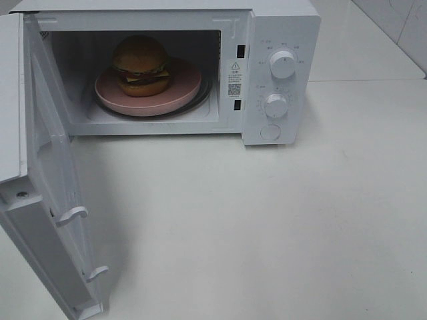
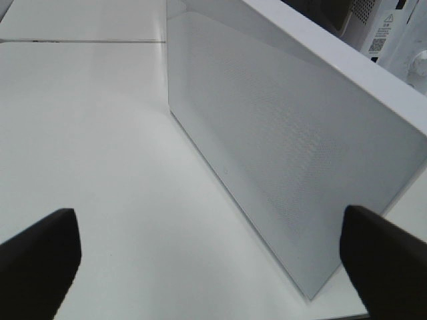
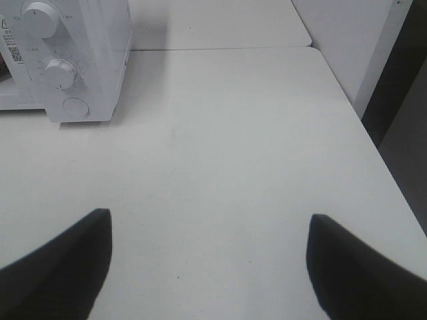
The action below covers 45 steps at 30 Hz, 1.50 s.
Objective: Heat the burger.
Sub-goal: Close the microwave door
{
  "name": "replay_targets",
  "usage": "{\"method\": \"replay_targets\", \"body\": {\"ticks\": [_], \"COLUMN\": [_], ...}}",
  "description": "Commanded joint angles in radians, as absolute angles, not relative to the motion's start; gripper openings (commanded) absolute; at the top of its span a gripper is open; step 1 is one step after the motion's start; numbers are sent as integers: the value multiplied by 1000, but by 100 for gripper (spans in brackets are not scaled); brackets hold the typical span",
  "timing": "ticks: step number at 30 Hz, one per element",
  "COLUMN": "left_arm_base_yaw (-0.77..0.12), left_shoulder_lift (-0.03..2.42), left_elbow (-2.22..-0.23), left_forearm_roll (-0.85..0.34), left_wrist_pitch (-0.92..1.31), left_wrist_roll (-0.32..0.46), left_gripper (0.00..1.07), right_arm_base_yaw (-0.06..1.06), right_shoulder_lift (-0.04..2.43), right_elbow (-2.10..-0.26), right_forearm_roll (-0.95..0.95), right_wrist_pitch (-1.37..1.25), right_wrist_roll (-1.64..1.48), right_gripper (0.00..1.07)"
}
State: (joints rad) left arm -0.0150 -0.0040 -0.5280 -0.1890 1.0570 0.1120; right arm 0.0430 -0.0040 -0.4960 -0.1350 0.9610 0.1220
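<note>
Burger (image 1: 140, 65) on pink plate (image 1: 181, 93) inside microwave (image 1: 283, 33), door (image 1: 50, 167) swung wide.
Only fingertips in view: left gripper (image 2: 207, 227) wide open by the door, right gripper (image 3: 210, 225) wide open over the table (image 3: 233, 133), both empty.

Kitchen-style setup, white microwave (image 1: 283, 87), tiled wall (image 1: 403, 27)

support: white table (image 1: 280, 233) | directly on it: white microwave (image 1: 297, 33), at the back, door swung open
</note>
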Motion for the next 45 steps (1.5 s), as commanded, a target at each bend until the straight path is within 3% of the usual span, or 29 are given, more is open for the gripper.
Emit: {"method": "replay_targets", "body": {"ticks": [1,2,5,7,10,12,13,14,15,17,24,31,38,44,45], "left_arm_base_yaw": [-10,-10,-10,-10,-10,-10,-10,-10,-10,-10,-10,-13,-13,-13,-13], "left_shoulder_lift": [0,0,0,14,25,88,88,110,153,179,323,441,561,680,715], "left_elbow": [-545,-544,-544,-544,-541,-525,-525,-518,-507,-502,-408,-252,-175,-163,-163], "left_forearm_roll": [-171,-153,-142,-93,-78,-36,-36,-32,-24,-20,-32,-124,-196,-101,-16], "left_wrist_pitch": [1010,980,959,864,835,745,745,730,708,693,460,75,-129,-247,-284], "left_wrist_roll": [90,66,54,25,18,16,16,16,16,16,17,20,0,-76,-126], "left_gripper": [91,85,81,62,57,29,29,21,5,0,0,0,0,0,0], "right_arm_base_yaw": [38,38,38,38,38,38,38,38,38,38,38,38,38,38,38], "right_shoulder_lift": [-28,-28,-28,-28,-28,-28,-28,-28,-28,-28,-28,-28,-28,-28,-28], "right_elbow": [-497,-497,-497,-497,-497,-497,-497,-497,-497,-497,-497,-497,-497,-497,-497], "right_forearm_roll": [-133,-133,-133,-133,-133,-133,-133,-133,-133,-133,-133,-133,-133,-133,-133], "right_wrist_pitch": [963,963,963,963,963,963,963,963,963,963,963,963,963,963,963], "right_wrist_roll": [124,124,124,124,124,124,124,124,124,124,124,124,124,124,124], "right_gripper": [76,76,76,76,76,76,76,76,76,76,76,75,75,75,75]}}
